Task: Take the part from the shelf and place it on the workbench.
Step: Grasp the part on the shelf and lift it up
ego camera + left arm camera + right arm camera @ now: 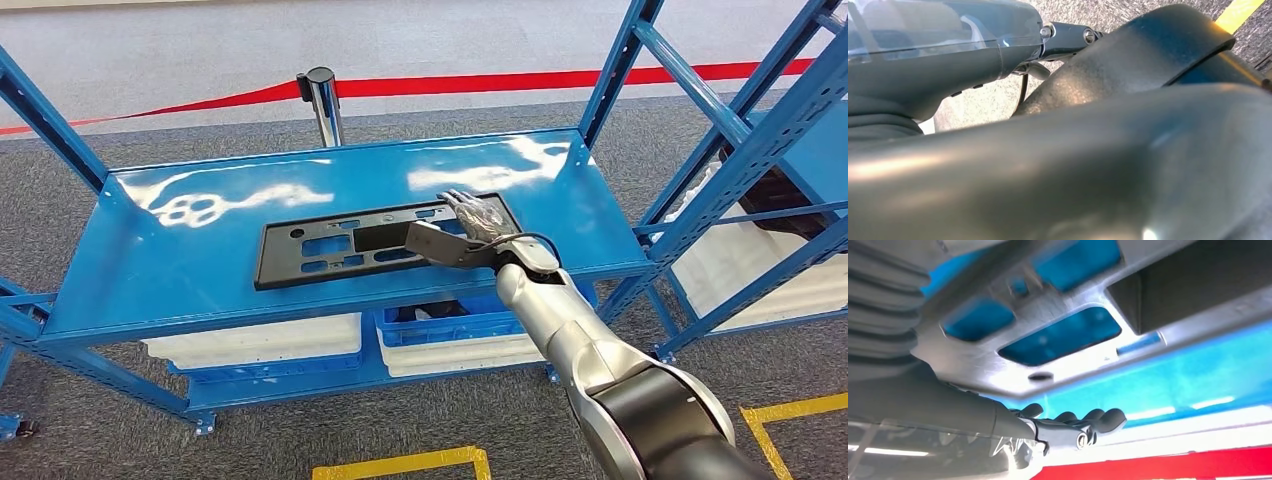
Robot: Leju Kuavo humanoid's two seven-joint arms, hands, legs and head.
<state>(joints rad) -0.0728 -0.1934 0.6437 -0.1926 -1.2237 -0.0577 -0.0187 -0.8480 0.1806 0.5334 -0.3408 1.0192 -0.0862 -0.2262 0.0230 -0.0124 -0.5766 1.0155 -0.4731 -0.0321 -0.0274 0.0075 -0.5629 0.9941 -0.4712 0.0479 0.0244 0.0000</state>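
Note:
The part [330, 250] is a flat black plate with several cutouts, lying on the top level of the blue shelf [200, 290]. My right hand [475, 225] reaches over the part's right end, fingers stretched out above it and the thumb near its back edge. In the right wrist view the part [1068, 365] is close to the camera, and the fingers [1068, 425] lie straight with a gap between them and the plate. My left hand [948, 55] is pressed close to dark body parts, and its fingers are partly visible.
A chrome post [322, 100] with a red belt [500, 82] stands behind the shelf. A second blue rack [740, 130] rises at the right. White bins [260, 345] and a blue crate [450, 325] sit on the lower level. Yellow floor lines [400, 465] run in front.

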